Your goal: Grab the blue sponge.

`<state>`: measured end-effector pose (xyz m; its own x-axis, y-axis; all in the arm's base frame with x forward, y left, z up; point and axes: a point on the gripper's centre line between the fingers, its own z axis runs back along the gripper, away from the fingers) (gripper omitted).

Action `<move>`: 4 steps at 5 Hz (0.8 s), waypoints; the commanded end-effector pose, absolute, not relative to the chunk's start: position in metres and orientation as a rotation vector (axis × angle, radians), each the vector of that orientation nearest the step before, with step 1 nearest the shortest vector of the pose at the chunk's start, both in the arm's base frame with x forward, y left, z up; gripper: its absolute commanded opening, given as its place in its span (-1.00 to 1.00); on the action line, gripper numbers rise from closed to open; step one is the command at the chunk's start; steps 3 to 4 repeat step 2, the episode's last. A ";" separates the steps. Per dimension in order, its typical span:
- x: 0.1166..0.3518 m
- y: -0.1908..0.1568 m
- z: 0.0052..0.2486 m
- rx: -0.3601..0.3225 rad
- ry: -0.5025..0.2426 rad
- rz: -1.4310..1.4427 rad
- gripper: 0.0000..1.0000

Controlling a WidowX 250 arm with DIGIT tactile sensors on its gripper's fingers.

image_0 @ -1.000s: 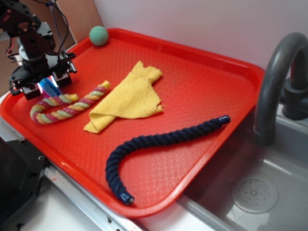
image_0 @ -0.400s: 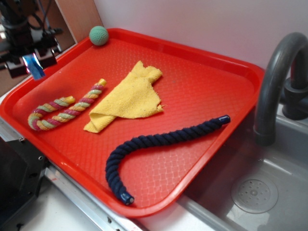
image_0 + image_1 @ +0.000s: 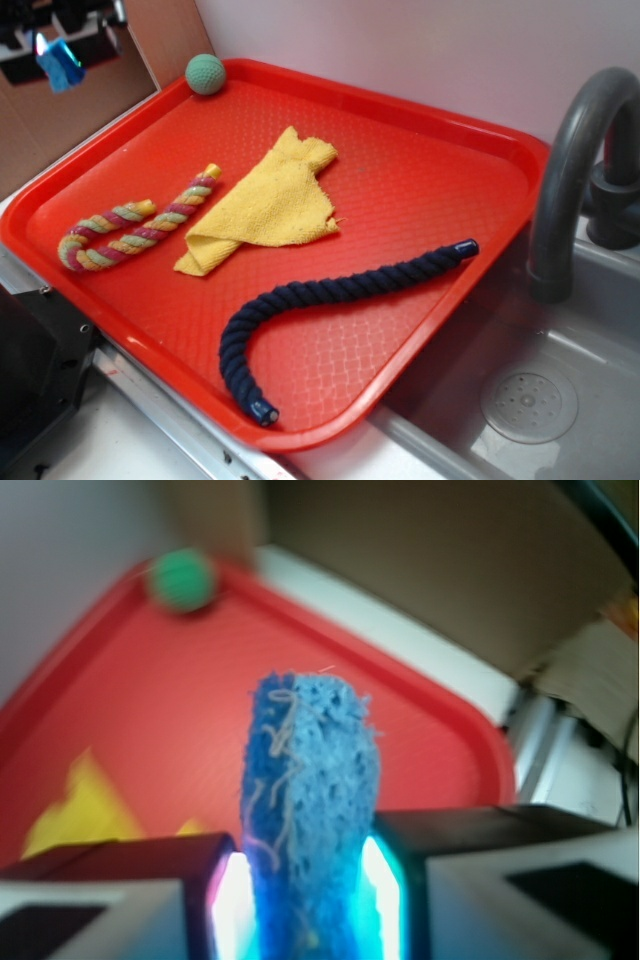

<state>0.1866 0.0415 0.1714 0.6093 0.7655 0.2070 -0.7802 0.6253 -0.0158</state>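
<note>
Clamping the blue sponge (image 3: 308,810) between closed fingers (image 3: 165,880), the gripper (image 3: 58,52) is held high above the red tray (image 3: 420,130); the grasp is judged complete, and only a firm hold is required next.

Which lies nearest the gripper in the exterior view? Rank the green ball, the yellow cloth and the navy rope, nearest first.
The gripper, shut on the blue sponge, hangs above the tray's far left corner.
1. Green ball: far left corner of the tray, nearest.
2. Yellow cloth: tray's middle.
3. Navy rope: near right part of the tray, farthest.
</note>
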 end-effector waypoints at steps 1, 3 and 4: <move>0.176 0.022 0.214 -0.032 -0.234 0.773 -1.00; 0.180 0.032 0.206 -0.042 -0.184 0.765 -1.00; 0.180 0.032 0.206 -0.042 -0.184 0.765 -1.00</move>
